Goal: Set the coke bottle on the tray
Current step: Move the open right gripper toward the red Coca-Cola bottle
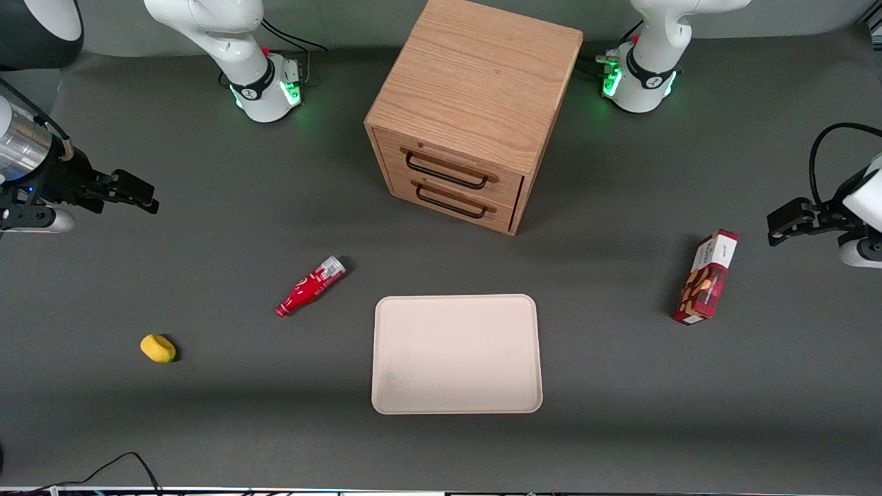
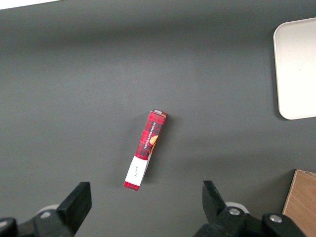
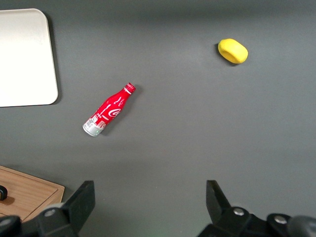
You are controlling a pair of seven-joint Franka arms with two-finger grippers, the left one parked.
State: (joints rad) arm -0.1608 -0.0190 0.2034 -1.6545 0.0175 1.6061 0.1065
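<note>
I'm still at the reach step: nothing picked, tray (image 1: 456, 355) bare.

Near to far, w/ the tray as landmark. The tray sits nearest the front cam. A yellow lump (image 1: 158, 348) lies well off toward the working arm's end, about level w/ the tray. The bottle (image 1: 311, 286) lies on its side on the table, near the tray's corner on the working arm's side, slightly farther from the cam than the tray, not touching it. The snack box (image 1: 707, 277) is toward the parked arm's end. The cabinet (image 1: 470, 110) stands farther back than the tray, drawers facing the cam. My gripper (image 1: 131, 193) hangs up off the table, well apart from the tray, out at the working arm's end, farther from the cam than the bottle; fingers (image 3: 81, 201) spread wide, holding nothing.

Bottle axis: diagonal to the tray edges. Silver base points toward the cabinet; red neck points toward the cam and the lump.

How I'd do it: bring the gripper over the bottle's red body, not the neck, and rotate the wrist so the fingers close across the long axis. Come down straight, since it's round and prob. rolls if nudged. Table height is hard to judge from here, so I'd go slow at the end.
</note>
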